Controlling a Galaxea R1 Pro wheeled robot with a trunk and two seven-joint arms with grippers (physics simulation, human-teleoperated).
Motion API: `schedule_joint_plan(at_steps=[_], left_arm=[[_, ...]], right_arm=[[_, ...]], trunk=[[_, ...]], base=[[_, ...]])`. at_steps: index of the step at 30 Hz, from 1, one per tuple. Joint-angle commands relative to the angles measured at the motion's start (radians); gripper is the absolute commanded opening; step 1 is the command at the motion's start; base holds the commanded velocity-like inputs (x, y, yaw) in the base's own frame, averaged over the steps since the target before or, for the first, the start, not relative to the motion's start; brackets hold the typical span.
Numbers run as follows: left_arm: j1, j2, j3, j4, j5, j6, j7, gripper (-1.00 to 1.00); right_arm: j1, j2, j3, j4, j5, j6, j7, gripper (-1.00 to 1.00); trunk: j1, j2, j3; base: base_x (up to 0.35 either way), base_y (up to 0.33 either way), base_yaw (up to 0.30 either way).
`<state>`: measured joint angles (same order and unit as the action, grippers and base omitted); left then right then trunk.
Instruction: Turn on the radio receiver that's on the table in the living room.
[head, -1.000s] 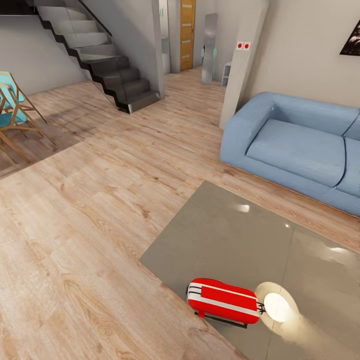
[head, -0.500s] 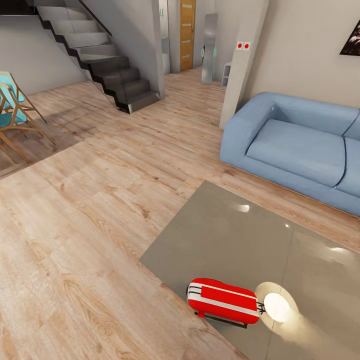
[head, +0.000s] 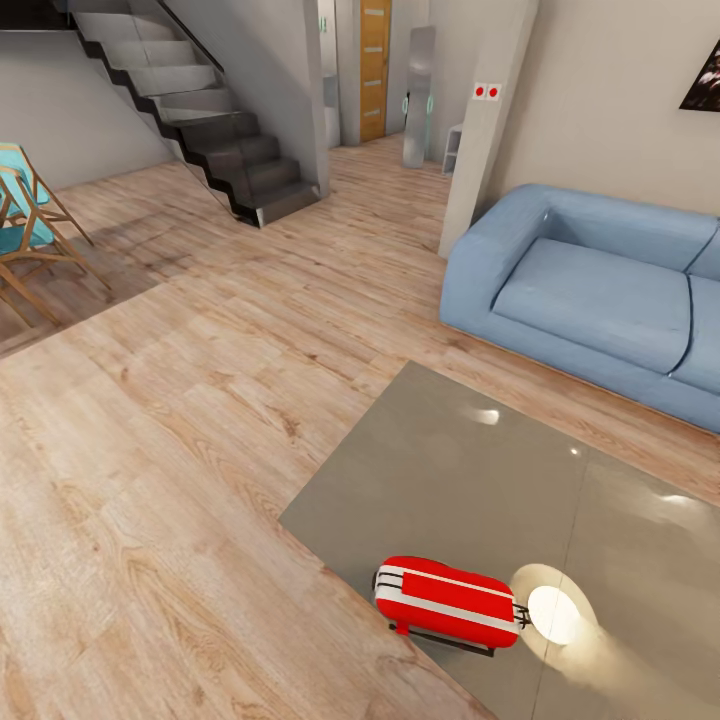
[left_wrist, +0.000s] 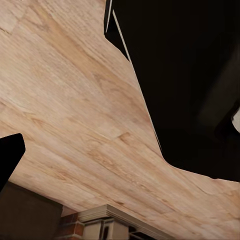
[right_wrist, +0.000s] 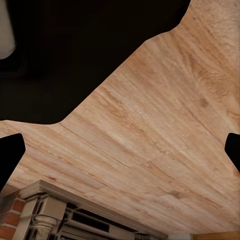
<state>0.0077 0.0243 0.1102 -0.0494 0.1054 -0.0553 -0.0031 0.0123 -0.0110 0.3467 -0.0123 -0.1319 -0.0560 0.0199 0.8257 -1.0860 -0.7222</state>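
The red radio receiver (head: 447, 597) with white trim bands lies on its side near the front corner of the low glossy grey table (head: 450, 470), its thin handle toward me. A bright lamp reflection sits on the tabletop just right of it. In the right wrist view my right gripper (right_wrist: 120, 152) is open, with black fingertips (right_wrist: 10, 155) at both picture edges over wood floor. In the left wrist view one black fingertip (left_wrist: 7, 160) of my left gripper (left_wrist: 120, 155) sits far out at the edge, so it stands open. Both hang low beside my dark body, away from the radio.
A blue sofa (head: 590, 295) stands behind the table against the beige wall. A dark staircase (head: 200, 110) rises at the back left, and wooden chairs (head: 25, 230) stand at the far left. Light wood plank floor (head: 180, 420) stretches left of the table.
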Motion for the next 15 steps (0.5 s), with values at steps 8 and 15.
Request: schedule_joint_plan(at_steps=[8,15], left_arm=[[0.000,-0.001,-0.004,0.000,-0.005,0.000,0.000,1.00],[0.000,-0.001,-0.005,0.000,-0.004,0.000,-0.001,1.00]], right_arm=[[0.000,0.000,0.000,0.000,0.000,0.001,0.000,1.00],[0.000,0.000,0.000,0.000,0.000,0.001,0.000,1.00]], trunk=[[-0.015,0.028,0.013],[-0.042,0.077,0.034]], base=[[0.000,0.000,0.000],[0.000,0.000,0.000]])
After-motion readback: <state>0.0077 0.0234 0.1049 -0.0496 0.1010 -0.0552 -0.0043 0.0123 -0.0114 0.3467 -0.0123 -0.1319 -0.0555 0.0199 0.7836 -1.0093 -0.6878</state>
